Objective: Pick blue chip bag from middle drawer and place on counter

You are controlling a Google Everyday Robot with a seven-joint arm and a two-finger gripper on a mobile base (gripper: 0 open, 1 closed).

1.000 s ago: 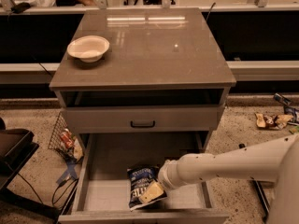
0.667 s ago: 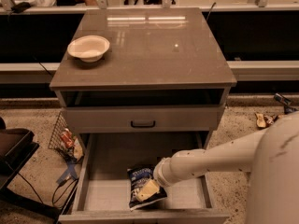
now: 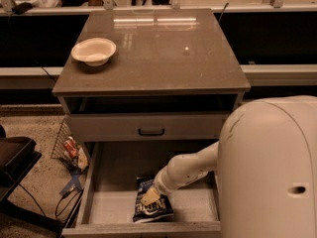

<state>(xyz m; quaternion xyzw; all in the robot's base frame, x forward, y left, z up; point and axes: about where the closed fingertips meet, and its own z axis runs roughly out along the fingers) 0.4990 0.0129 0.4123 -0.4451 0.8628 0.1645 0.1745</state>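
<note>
Down at the front of the open middle drawer point(image 3: 88, 182), the gripper point(image 3: 151, 197) rested on the blue chip bag point(image 3: 154, 211), touching its upper half; whether it was clenched on the bag or released could not be told. The bag lay flat on the pale drawer floor, directly under the gripper and reaching just past it toward the drawer's front wall. Up and to the right of the gripper, the white arm point(image 3: 190, 170) ran back to the robot's rounded body point(image 3: 270, 167). Above the gripper, 1 shallower drawer front point(image 3: 109, 129) with a black handle sat closed. Higher up, well apart from the gripper, the counter point(image 3: 163, 58) carried 1 cream bowl point(image 3: 93, 51) near its left edge. Left of the gripper, outside the drawer, a wire basket point(image 3: 62, 143) held crumpled wrappers.
</note>
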